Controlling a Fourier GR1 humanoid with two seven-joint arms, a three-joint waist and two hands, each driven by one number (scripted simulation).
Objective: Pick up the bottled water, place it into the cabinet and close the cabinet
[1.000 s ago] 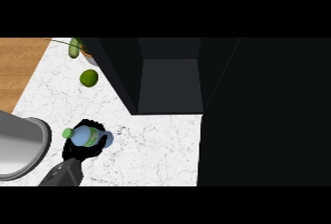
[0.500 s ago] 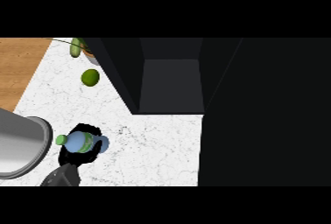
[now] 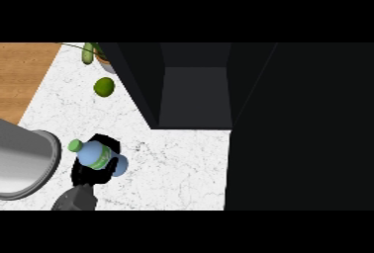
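Head view, steep look down onto a white marbled table (image 3: 175, 168).

Left hand (image 3: 91, 170): black, coming in from the lower edge on a grey forearm (image 3: 73, 200) at the view's lower left. Its fingers (image 3: 99, 141) are curled round the bottled water (image 3: 99, 155), grasping it; dark finger shapes show above and below the bottle's body. Much of the hand is hidden under the bottle.

Bottled water: pale blue body, green band, green cap (image 3: 75, 145). It lies tilted, cap pointing up-left toward the sink, base toward lower right. It sits over the table's left part, just beside the sink rim, well apart from the cabinet opening. Cannot tell whether it is raised off the table or resting on it.

Sink (image 3: 29, 163): grey metal basin with a curved rim, at the left edge, only partly in view.

Cabinet (image 3: 194, 84): dark, open, its interior a grey recess at upper centre; dark side walls slope down to either side. A large black mass fills the right half of the view; no detail readable in it.

Other items: a green round fruit (image 3: 104, 87) on the table, upper left, near the cabinet's left wall. Above it, a potted plant (image 3: 93, 53) with green leaves, cut by the top band. Wooden floor (image 3: 22, 74) shows at upper left beyond the table's edge.

Right hand: not seen anywhere.
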